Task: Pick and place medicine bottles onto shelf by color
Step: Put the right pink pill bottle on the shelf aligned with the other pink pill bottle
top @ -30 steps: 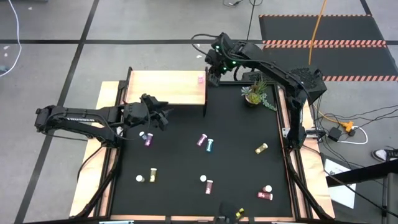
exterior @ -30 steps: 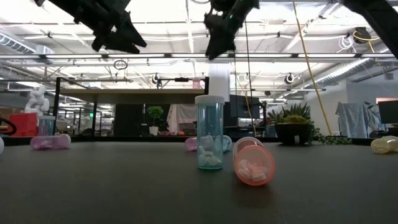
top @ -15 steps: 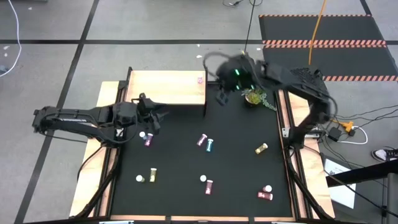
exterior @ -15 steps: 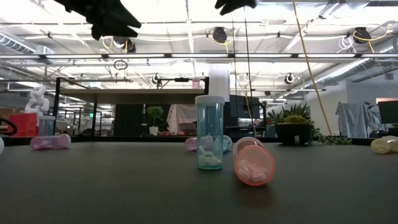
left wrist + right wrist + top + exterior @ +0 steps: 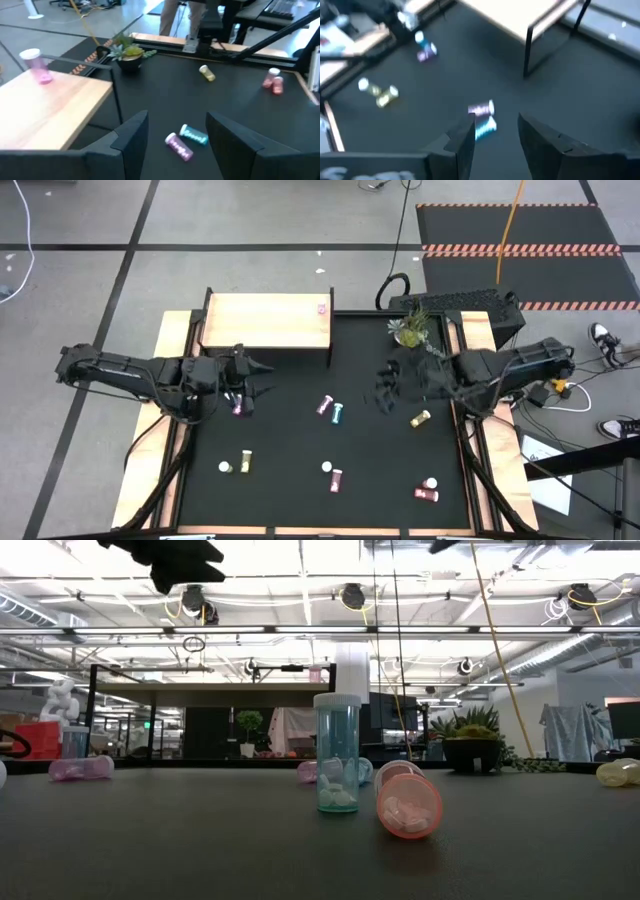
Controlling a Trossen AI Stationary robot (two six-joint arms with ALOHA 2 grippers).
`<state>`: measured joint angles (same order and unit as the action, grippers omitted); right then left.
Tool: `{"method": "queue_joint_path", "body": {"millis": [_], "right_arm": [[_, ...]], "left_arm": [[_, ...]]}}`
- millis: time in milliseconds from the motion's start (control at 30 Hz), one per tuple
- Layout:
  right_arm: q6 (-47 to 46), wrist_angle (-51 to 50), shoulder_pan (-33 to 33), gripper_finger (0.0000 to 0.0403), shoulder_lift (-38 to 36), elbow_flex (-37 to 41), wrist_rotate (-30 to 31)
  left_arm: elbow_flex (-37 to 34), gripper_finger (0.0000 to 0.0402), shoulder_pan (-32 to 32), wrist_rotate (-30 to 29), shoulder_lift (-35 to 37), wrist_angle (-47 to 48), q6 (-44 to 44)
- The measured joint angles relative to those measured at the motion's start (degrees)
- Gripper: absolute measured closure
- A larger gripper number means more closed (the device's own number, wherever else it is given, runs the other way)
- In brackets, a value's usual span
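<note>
The pale wooden shelf (image 5: pixel 268 321) stands at the mat's far left on black legs, and one pink bottle (image 5: pixel 322 308) stands upright on its right end (image 5: pixel 36 65). My left gripper (image 5: pixel 250 370) is open and empty, above the mat by the shelf's near edge. My right gripper (image 5: pixel 385 385) is open and empty, above the mat's right half. A pink bottle (image 5: pixel 323 405) and a teal bottle (image 5: pixel 338 413) lie side by side mid-mat; both wrist views show this pair beyond the fingers, the pink one (image 5: pixel 178 146) and the teal one (image 5: pixel 485 129).
More bottles lie on the black mat: pink (image 5: pixel 238 406), yellow (image 5: pixel 420 418), yellow (image 5: pixel 245 462), red (image 5: pixel 337 478), red (image 5: pixel 428 491). A teal bottle (image 5: pixel 337 753) stands upright beside the red one. A potted plant (image 5: pixel 412 330) sits far right. Wooden rails (image 5: pixel 462 350) edge the mat.
My right gripper has swung from the shelf's right end toward the table's near and right edges and now hangs over the mat's right half. My left gripper has risen a little. The pink bottle stays upright on the shelf.
</note>
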<state>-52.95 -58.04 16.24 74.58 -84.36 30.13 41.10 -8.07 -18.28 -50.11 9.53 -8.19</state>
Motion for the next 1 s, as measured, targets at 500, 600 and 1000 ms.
{"method": "queue_joint_path", "body": {"millis": [500, 600, 1000], "right_arm": [[-17.9, -16.9, 23.7, 0.0259, -0.2, 1.2, 0.1], [-27.2, -16.6, 28.7, 0.0248, -0.4, 5.8, 0.0], [-56.7, -5.8, 36.8, 0.0168, -4.0, 25.7, -12.3]], "left_arm": [[0.0, 0.0201, -10.6, -10.2, -16.4, -23.4, -10.4], [0.9, 0.0201, -13.3, -14.6, -19.9, -24.7, -12.7], [16.2, 0.0201, -16.8, -20.8, -33.5, -12.0, -20.3]]}}
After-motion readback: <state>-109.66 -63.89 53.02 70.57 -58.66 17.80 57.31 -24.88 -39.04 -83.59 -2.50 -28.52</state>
